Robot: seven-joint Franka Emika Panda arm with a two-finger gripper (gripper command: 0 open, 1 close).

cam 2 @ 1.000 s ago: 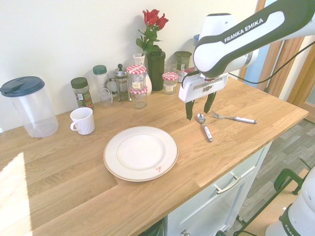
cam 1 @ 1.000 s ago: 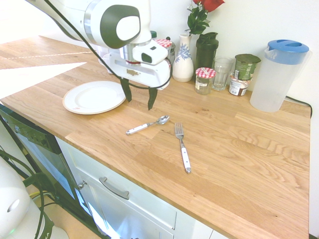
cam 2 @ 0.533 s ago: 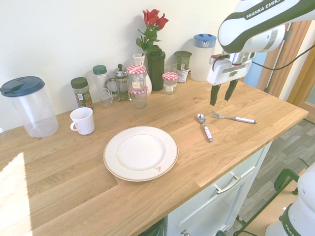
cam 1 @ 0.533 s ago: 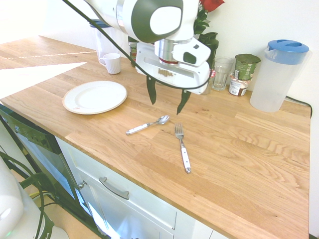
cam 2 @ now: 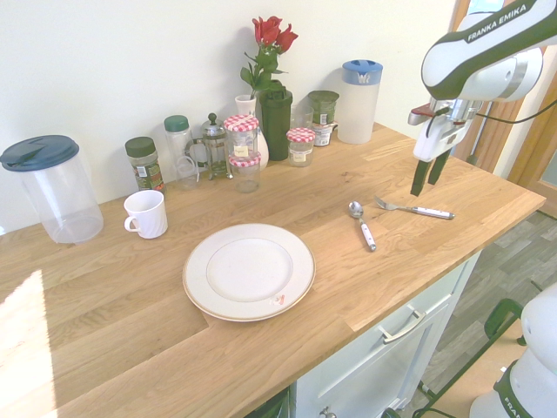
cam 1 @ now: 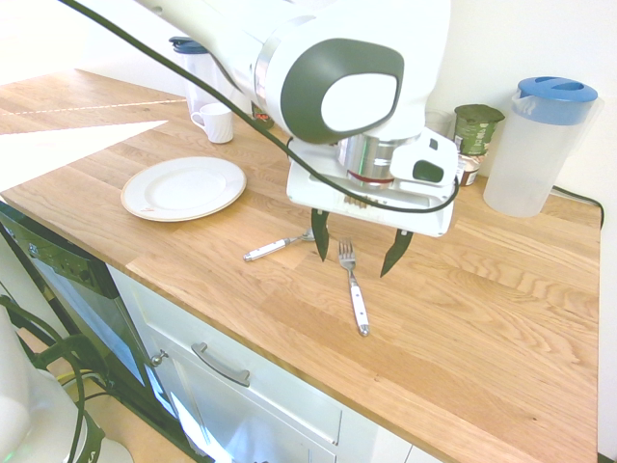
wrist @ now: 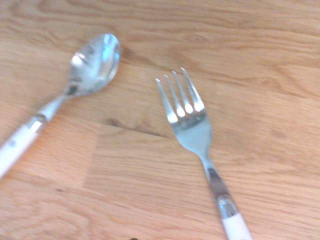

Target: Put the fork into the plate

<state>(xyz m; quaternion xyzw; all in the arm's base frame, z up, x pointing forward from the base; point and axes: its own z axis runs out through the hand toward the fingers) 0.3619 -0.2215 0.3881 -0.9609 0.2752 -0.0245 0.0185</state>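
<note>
With the approach step apparently in hand, the tool (cam 1: 355,252) is open and empty above the fork (cam 1: 353,287), which lies near the front edge of the table (cam 1: 463,357); the next move requires alignment across its handle and descent.

White wall (cam 2: 130,61), grey plank floor (cam 2: 522,261), wooden countertop (cam 1: 492,338), pale cabinet (cam 1: 241,381), sunlight patch (cam 2: 26,348)
</note>
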